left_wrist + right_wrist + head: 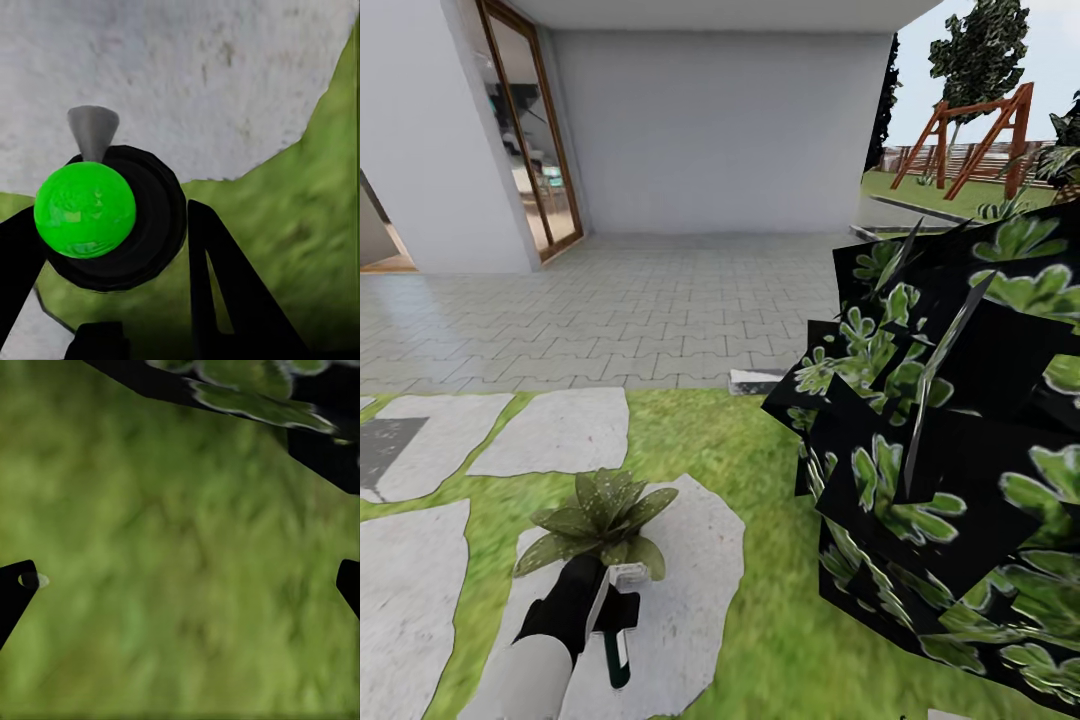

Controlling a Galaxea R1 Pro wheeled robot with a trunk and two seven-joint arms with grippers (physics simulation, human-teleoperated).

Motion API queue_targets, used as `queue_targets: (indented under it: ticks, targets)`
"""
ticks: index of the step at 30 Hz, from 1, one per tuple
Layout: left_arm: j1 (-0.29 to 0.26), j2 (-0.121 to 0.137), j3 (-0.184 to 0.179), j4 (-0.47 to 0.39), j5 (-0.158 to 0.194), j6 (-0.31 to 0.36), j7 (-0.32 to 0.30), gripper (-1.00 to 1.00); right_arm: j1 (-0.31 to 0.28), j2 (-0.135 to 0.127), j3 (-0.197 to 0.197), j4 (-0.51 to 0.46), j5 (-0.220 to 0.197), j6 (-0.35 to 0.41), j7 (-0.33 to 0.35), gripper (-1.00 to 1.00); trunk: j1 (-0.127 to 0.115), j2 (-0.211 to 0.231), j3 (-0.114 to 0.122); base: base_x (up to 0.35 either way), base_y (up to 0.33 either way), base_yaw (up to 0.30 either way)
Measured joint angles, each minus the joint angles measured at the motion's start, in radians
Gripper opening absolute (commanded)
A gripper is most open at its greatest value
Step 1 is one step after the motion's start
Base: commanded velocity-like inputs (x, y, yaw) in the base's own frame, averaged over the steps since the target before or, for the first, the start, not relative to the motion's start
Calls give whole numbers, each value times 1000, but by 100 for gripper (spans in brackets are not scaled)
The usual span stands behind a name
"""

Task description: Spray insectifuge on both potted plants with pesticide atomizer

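Evidently the pickup is done: at the head view's lower left, the left end effector (622,610) is clamped on the pesticide atomizer (112,217), aimed at a potted plant (600,520) on a stepping stone (690,600). The right end effector (180,585) hangs spread apart over grass; whether spraying has begun I cannot tell, and the second plant remains.

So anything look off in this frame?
The big shrub at right renders as black cards with leaf patches, not foliage. Potted plant sits normally on its stepping stone. Left gripper holds the pesticide atomizer.

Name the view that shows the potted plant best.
The head view: the potted plant shows as a whole leaf rosette on a stepping stone, just ahead of the left arm. In both wrist views I cannot make it out.
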Motion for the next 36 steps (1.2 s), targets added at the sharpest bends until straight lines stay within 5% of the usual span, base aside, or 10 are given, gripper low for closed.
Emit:
queue_targets:
  ticks: [4, 6, 9, 15, 25, 33, 36]
  targets:
    - [-43, -5, 2, -1, 18, 6, 3, -100, 0, 0, 0, 0, 0, 0, 0, 100, 0, 0, 0, 0, 0, 0]
    - [-61, -2, 1, 0, 95, 7, 6, -100, 0, 0, 0, 0, 0, 0, 0, 100, 0, 0, 0, 0, 0, 0]
    - [-56, 3, 2, 0, 121, 7, 21, -100, 0, 0, 0, 0, 0, 0, 0, 100, 0, 0, 0, 0, 0, 0]
    - [-45, 8, -5, 8, 129, 4, 34, -100, 0, 0, 0, 0, 0, 0, 0, 100, 0, 0, 0, 0, 0, 0]
    - [95, 6, -18, 12, 130, -8, 23, -100, 0, 0, 0, 0, 0, 0, 0, 100, 0, 0, 0, 0, 0, 0]
    - [80, -2, -12, -2, 139, -4, 25, -100, 0, 0, 0, 0, 0, 0, 0, 100, 0, 0, 0, 0, 0, 0]
    - [34, -10, -10, -3, 160, -2, 27, -100, 0, 0, 0, 0, 0, 0, 0, 100, 0, 0, 0, 0, 0, 0]
